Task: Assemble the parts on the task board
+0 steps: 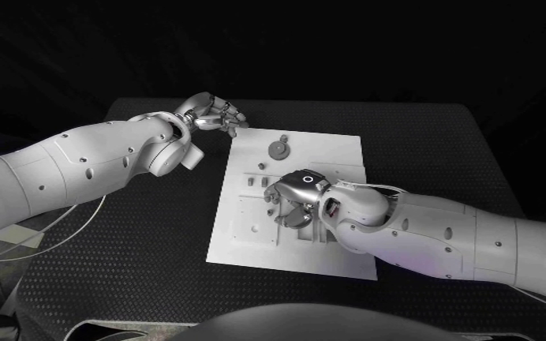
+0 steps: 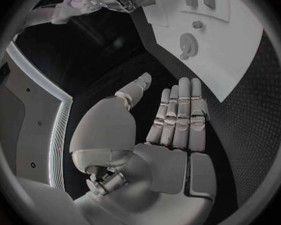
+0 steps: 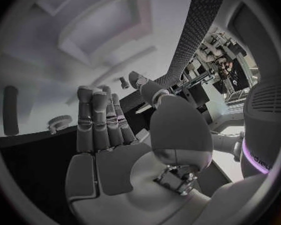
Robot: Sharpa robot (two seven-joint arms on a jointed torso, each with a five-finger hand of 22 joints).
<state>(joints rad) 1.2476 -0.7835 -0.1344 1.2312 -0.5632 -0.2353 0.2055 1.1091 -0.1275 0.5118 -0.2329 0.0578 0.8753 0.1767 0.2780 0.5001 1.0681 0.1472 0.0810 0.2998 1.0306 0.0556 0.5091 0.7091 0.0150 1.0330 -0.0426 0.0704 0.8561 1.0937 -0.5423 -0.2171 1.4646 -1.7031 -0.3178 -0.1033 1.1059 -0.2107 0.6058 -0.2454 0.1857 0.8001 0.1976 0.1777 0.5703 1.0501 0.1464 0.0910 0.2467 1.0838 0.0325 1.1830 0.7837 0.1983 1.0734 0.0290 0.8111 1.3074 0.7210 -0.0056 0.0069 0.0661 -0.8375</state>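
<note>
While the white task board [image 1: 342,258] is lying mid-table with grey parts [image 1: 278,148] on it, the right hand [image 1: 293,197] is hovering over its middle, fingers curled and apparently holding nothing. The left hand [image 1: 211,114] is waiting beside the board's far corner, fingers extended, empty.

Black table [image 1: 148,262], textured top; white task board [image 1: 342,151] flat at mid-table.
</note>
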